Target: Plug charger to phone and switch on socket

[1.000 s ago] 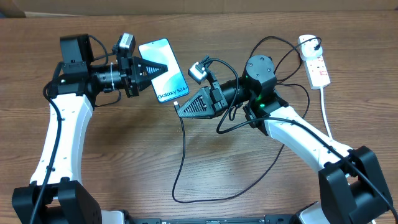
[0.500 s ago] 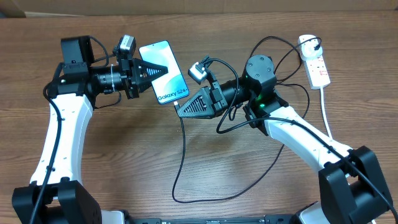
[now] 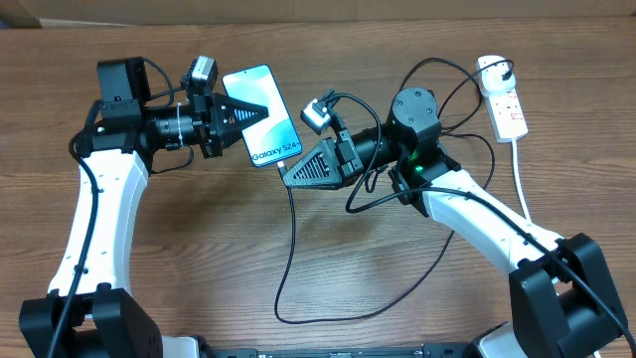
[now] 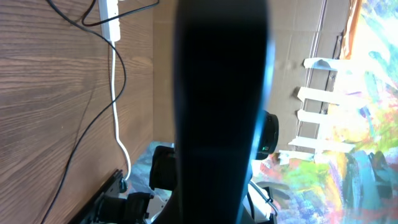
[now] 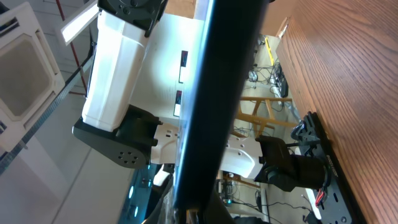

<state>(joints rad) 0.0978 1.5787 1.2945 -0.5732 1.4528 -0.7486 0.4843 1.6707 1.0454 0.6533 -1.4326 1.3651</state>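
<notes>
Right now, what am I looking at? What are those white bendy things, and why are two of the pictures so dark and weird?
Those are two robot arms, white with black joints, sitting at a wooden table. One picture looks straight down from above. The other two come from little cameras on the arms' wrists. They sit so close that the phone, seen edge-on, fills the middle as a dark bar.

From above you can see a phone, a long thin black charger cable and a white socket strip near the right edge.

The left pincer is shut, with its tip over the phone. The right pincer is shut too, right where the cable's end meets the phone's bottom corner. I cannot tell whether either one truly grips anything.
</notes>
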